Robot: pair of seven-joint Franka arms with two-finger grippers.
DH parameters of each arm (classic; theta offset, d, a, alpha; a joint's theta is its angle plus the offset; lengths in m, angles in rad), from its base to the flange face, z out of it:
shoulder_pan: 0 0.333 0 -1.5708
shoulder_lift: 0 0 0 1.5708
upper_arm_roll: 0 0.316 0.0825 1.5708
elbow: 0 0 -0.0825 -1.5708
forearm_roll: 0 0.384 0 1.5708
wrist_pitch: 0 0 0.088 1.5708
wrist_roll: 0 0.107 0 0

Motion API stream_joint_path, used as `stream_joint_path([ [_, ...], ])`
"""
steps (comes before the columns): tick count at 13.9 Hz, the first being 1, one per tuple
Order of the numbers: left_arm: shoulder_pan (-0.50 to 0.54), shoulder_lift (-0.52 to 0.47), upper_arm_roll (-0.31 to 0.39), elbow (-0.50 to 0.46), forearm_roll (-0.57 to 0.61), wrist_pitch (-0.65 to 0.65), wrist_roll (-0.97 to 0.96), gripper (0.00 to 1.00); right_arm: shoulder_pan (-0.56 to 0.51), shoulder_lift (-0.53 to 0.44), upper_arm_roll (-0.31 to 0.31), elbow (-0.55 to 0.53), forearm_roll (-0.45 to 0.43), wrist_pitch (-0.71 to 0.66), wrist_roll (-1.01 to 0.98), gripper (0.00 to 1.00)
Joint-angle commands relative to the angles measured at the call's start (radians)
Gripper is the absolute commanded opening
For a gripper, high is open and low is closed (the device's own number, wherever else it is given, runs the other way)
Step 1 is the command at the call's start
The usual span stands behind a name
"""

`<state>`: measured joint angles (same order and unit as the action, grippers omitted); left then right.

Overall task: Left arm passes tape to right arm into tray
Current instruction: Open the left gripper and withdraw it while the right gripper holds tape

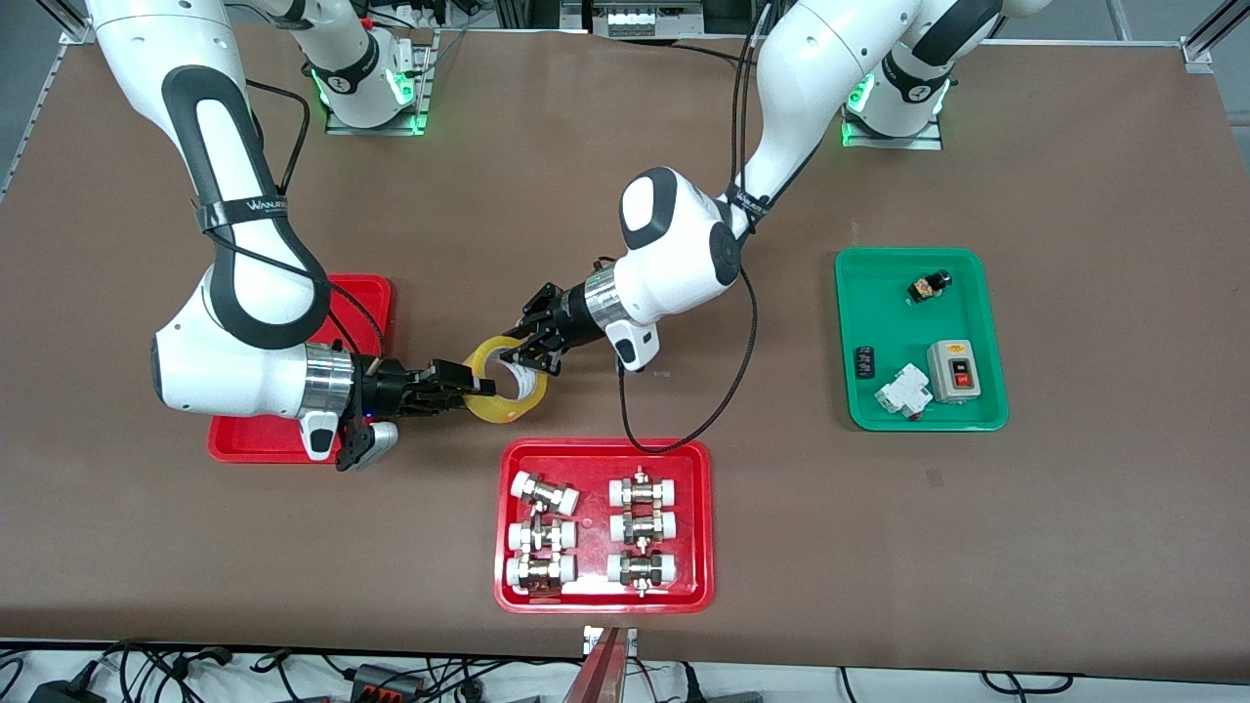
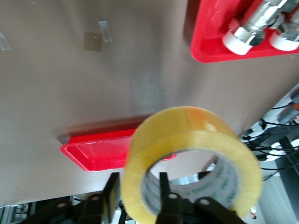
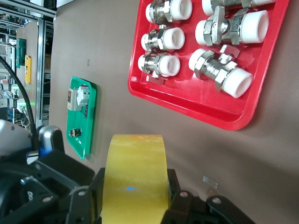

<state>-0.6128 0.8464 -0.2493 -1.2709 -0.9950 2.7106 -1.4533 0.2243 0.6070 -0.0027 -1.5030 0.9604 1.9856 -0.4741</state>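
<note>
Only the right gripper clamped on the tape, held above bare table between the plain red tray and the red tray of pipe fittings: left gripper opening around the ring wall through the core, right gripper pinching the opposite rim. Green tray toward the left arm's end

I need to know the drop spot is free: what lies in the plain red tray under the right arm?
Nothing shows on the bare parts of the plain red tray. The right arm covers most of it in the front view, so that part is unseen.
</note>
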Motion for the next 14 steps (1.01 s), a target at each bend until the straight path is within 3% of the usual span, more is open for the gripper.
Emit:
stream_joint_path([
  [1, 0.060, -0.024, 0.008, 0.006, -0.007, -0.023, 0.004, 1.00, -0.003, -0.009, 0.001, 0.012, 0.015, -0.007, 0.009, 0.00],
  [4, 0.143, -0.084, 0.007, 0.001, 0.129, -0.179, 0.043, 1.00, -0.003, -0.010, 0.001, 0.012, 0.014, -0.005, 0.009, 0.00],
  [8, 0.257, -0.193, 0.005, 0.001, 0.534, -0.535, 0.103, 1.00, -0.086, -0.016, -0.005, 0.003, -0.031, -0.077, 0.003, 0.00],
  [10, 0.318, -0.237, -0.005, 0.002, 0.646, -0.653, 0.173, 1.00, -0.160, -0.016, -0.005, 0.001, -0.106, -0.160, -0.009, 0.00],
  [12, 0.349, -0.272, 0.005, 0.002, 0.671, -0.771, 0.352, 1.00, -0.232, -0.015, -0.005, 0.000, -0.162, -0.235, -0.030, 0.00],
  [14, 0.414, -0.312, 0.001, 0.007, 0.774, -0.970, 0.602, 1.00, -0.299, -0.004, -0.005, -0.005, -0.202, -0.292, -0.104, 0.00],
])
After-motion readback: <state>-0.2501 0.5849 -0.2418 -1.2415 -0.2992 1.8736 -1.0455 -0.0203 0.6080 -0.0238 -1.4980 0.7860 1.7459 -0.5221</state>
